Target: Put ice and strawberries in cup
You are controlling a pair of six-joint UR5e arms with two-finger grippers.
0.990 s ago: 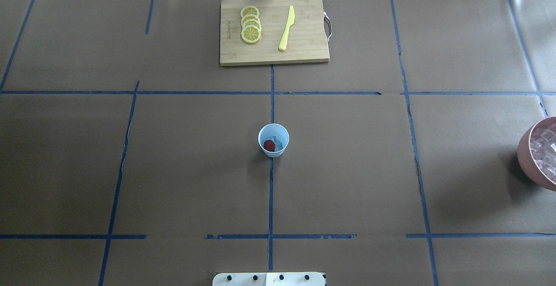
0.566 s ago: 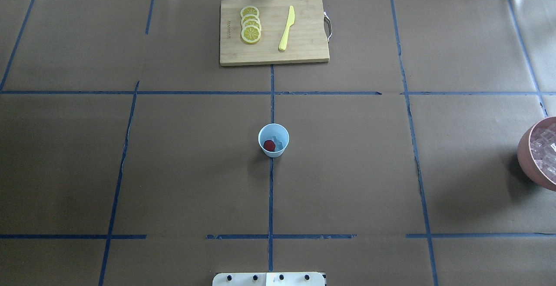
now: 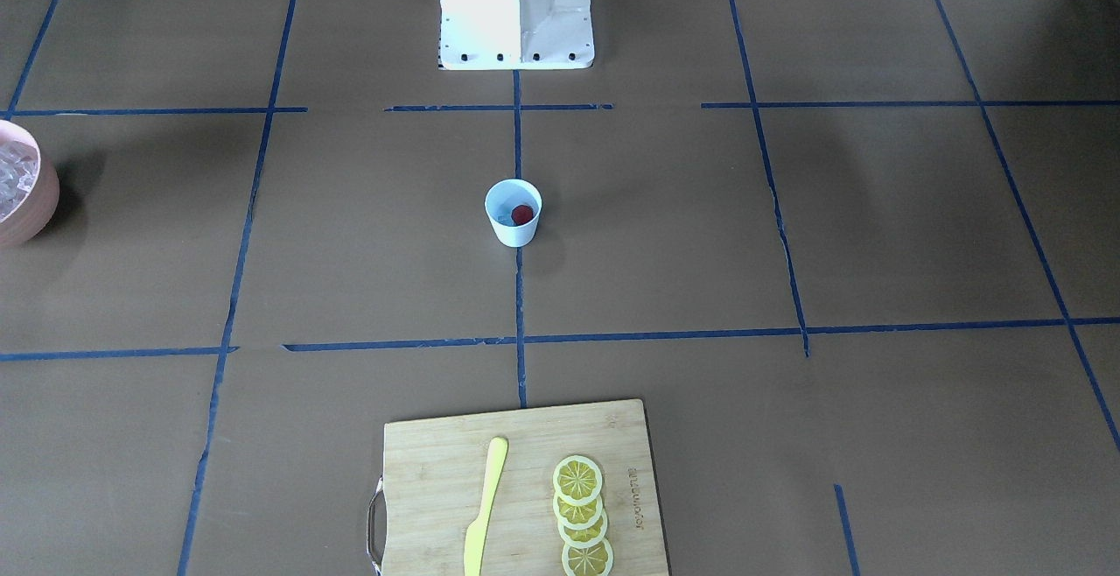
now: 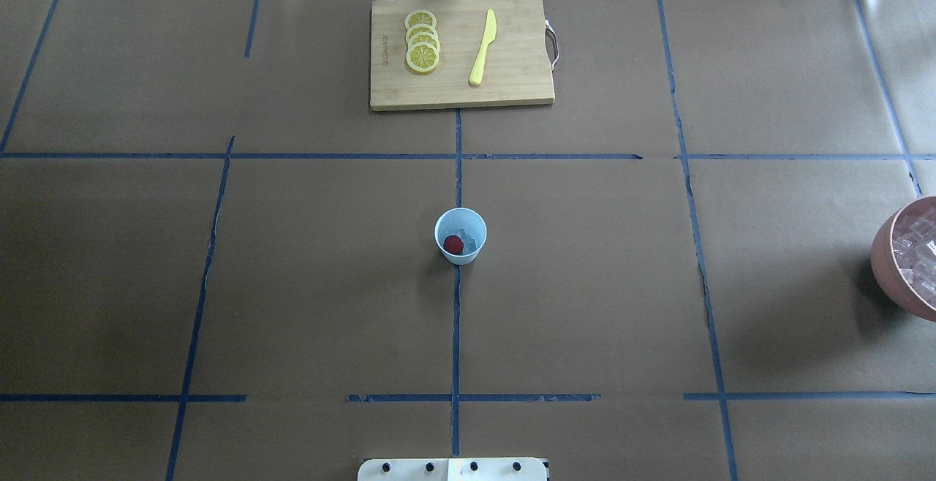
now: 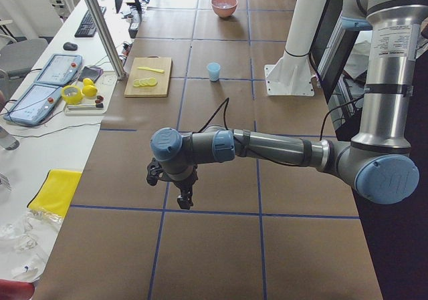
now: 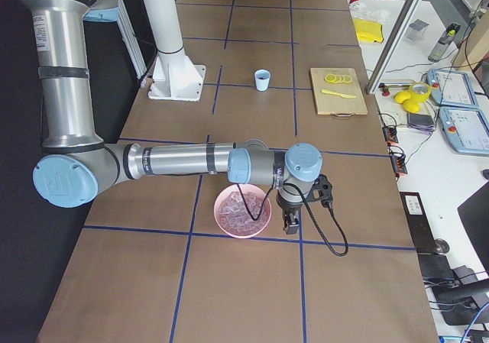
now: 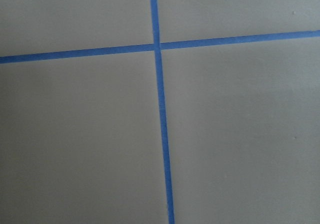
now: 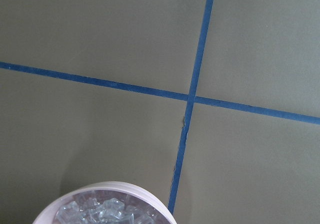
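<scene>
Two arms are stretched low over the brown table (image 4: 292,283), one toward each of its ends, both well apart from the cup (image 4: 461,236). The cup stands upright at the table's middle, on the central blue tape line (image 4: 456,320). Inside it lies the red strawberry (image 4: 453,244), on the side toward the robot's left. Beside the berry sits what appears to be pale ice (image 4: 473,241), though the cubes are too small and faint to count.

The left gripper (image 5: 182,196) points down over bare paper near a crossing of tape lines and touches nothing visible. It shows only in the side view, and its wrist camera sees tape and paper alone, so it cannot be told whether its fingers are parted or closed.

The right gripper (image 6: 290,222) hangs just beside the pink bowl (image 4: 881,262), on the side away from the robot's base. The bowl is heaped with clear ice cubes, and its rim enters the bottom edge of the right wrist view. Whether this claw is released or clenched likewise cannot be told.

Across the table from the robot lies a wooden cutting board (image 4: 512,64). It bears a row of overlapping lemon slices (image 4: 422,42) and a yellow knife (image 4: 482,47), set apart from each other.
</scene>
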